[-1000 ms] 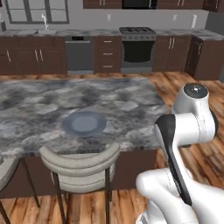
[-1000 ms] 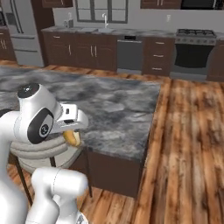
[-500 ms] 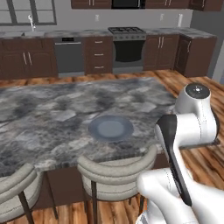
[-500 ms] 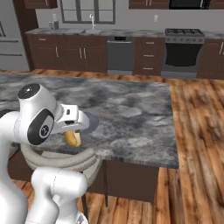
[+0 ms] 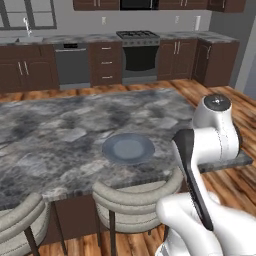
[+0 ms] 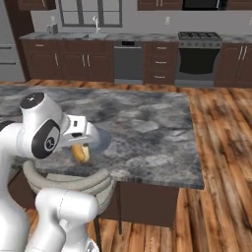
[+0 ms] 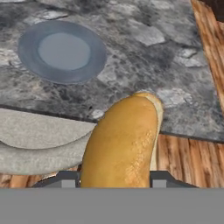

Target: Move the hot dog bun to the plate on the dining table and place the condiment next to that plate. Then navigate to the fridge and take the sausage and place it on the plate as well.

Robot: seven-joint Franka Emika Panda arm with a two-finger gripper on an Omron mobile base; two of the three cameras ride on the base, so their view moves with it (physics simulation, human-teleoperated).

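We have the hot dog bun (image 7: 124, 140) clamped in the gripper (image 7: 114, 178), one dark finger (image 7: 68, 178) pressed to each of its sides, the golden crust toward the hand camera and the paler underside showing along one edge. In the right base view the bun (image 6: 80, 153) hangs under the gripper (image 6: 81, 147), over the near edge of the tabletop (image 6: 147, 128) and above the padded back of a stool (image 6: 69, 183).

The greyish-blue plate (image 5: 128, 149) lies bare on the grey marbled tabletop (image 5: 55, 135), close to the near edge and just beyond the stool (image 5: 132, 200) (a second stool (image 5: 20, 227) stands to its left). From the hand view the plate (image 7: 62, 51) is well apart from the bun, further in over the stone.

Beyond the far edge we see the wall cabinets, a dishwasher (image 5: 73, 64) and an oven (image 5: 140, 54).
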